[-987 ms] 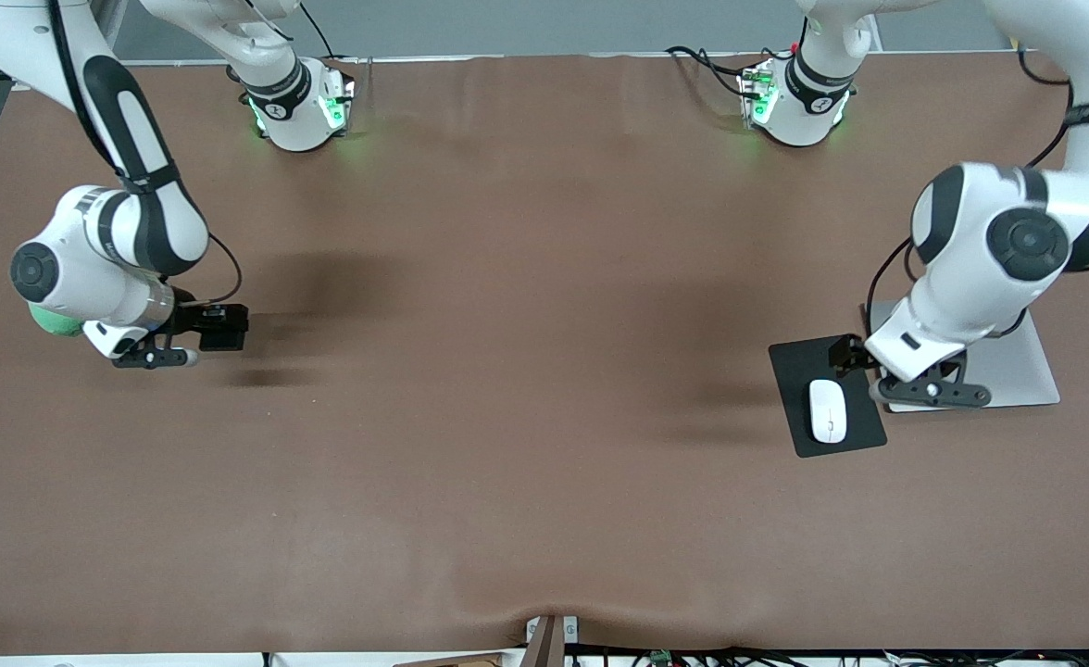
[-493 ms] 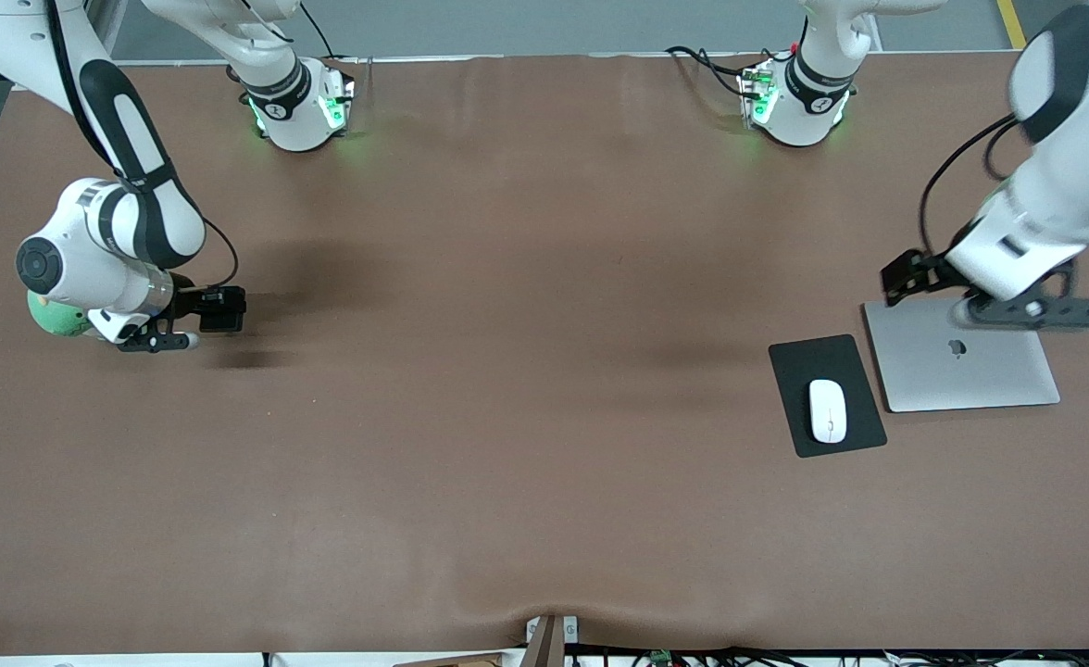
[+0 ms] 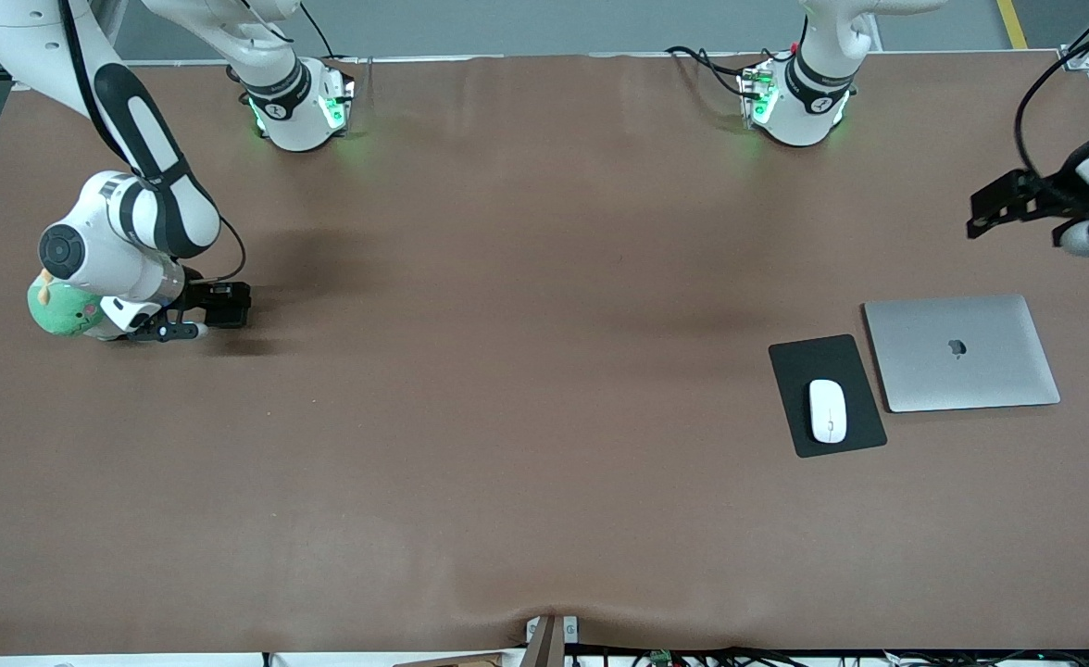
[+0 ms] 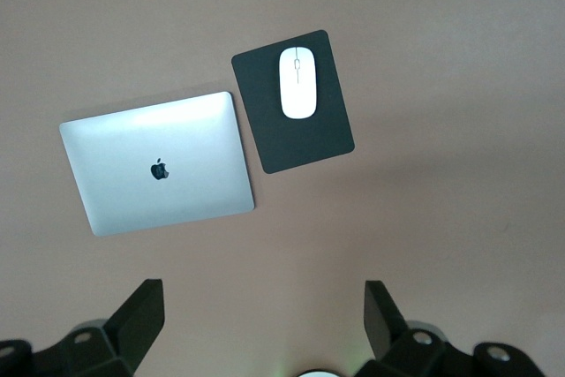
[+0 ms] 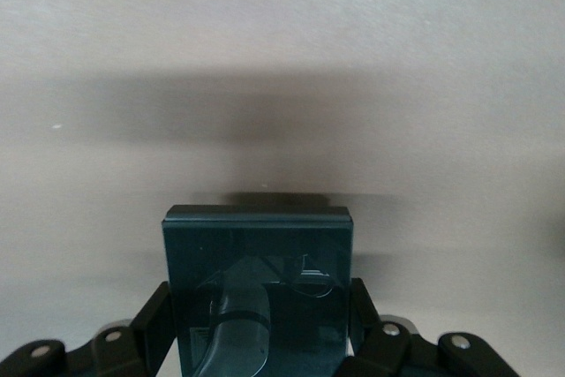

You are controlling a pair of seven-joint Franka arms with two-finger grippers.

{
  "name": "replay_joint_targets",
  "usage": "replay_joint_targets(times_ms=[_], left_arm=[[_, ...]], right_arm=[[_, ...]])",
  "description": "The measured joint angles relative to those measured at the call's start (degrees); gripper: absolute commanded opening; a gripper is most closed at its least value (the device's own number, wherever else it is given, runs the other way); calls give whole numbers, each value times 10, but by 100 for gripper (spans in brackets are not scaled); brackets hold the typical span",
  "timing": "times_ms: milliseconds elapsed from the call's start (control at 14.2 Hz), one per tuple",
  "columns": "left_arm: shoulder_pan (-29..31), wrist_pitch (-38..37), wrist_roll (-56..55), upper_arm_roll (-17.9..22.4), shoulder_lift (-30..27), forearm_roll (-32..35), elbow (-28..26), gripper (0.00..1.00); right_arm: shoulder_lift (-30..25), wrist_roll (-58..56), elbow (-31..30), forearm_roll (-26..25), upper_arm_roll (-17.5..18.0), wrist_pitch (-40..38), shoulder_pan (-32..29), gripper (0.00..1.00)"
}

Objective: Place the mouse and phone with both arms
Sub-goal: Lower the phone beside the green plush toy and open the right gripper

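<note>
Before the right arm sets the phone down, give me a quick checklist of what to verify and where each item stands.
1. Phone clamped between the right gripper's fingers: ok, the jaws are shut on its sides in the right wrist view.
2. Table under the phone bare: ok, only brown cloth and the phone's shadow show there.
3. Green plush toy beside the right gripper clear of the drop spot: ok, the arm partly hides it, but it is not under the phone.
4. Mouse placed: ok, it lies on the black mouse pad, beside the closed laptop.
5. Left gripper empty: ok, its jaws are open with nothing between them, high over the table past the laptop.
</note>
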Motion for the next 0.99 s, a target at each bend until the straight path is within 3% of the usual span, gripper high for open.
replay_joint_targets(times_ms=[141, 211, 352, 423, 705, 987], left_arm=[[1, -5, 3, 1, -3, 0, 5, 100], [1, -6, 3, 1, -6, 0, 5, 100], [2, -7, 3, 1, -12, 0, 5, 100], [3, -7, 3, 1, -14, 0, 5, 100], [5, -8, 3, 1, -15, 0, 5, 100], [11, -10, 4, 0, -15, 0, 5, 100]], right_arm=[[10, 0, -1, 0, 0, 9, -5, 0], [15, 0, -1, 0, 0, 12, -5, 5], [20, 0, -1, 0, 1, 15, -5, 74], [20, 0, -1, 0, 1, 15, -5, 100], [20, 0, 11, -1, 3, 6, -5, 100], [20, 0, 120, -1, 9, -145, -4, 100]])
